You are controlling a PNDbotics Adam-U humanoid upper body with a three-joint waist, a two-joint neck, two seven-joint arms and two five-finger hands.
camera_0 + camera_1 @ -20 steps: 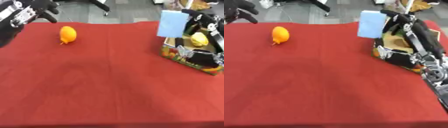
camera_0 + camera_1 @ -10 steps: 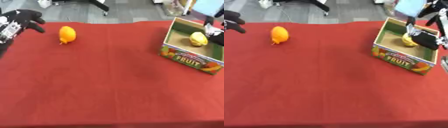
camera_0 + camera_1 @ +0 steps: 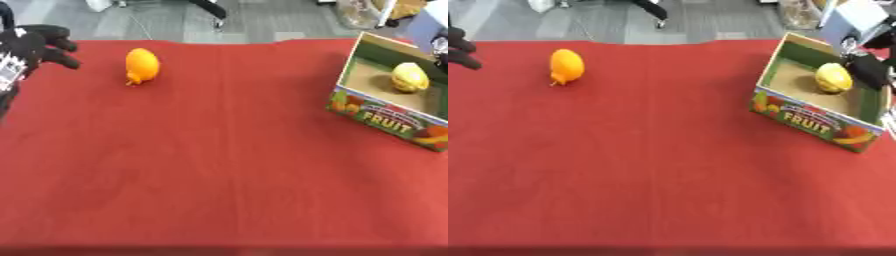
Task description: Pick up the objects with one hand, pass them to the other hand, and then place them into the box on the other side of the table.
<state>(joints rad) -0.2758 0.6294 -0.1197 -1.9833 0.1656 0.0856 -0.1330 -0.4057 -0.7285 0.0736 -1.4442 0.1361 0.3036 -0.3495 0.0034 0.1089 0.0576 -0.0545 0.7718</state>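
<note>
An orange fruit (image 3: 141, 65) is seen lying on the red cloth (image 3: 219, 150) at far left. The left hand (image 3: 35, 45) is held near it, apart, fingers relaxed and empty. A yellow fruit (image 3: 833, 78) lies in the box (image 3: 815, 120) at right. The right hand (image 3: 872, 67) is seen over the box's far edge; its black fingers can be made out.

Both eye views look down from the robot's head onto the red tablecloth (image 3: 219, 165), facing the far floor; set side by side, they share nearly everything, from the orange fruit (image 3: 141, 65) to the fruit box (image 3: 815, 122); the right eye view sits slightly rightward.
</note>
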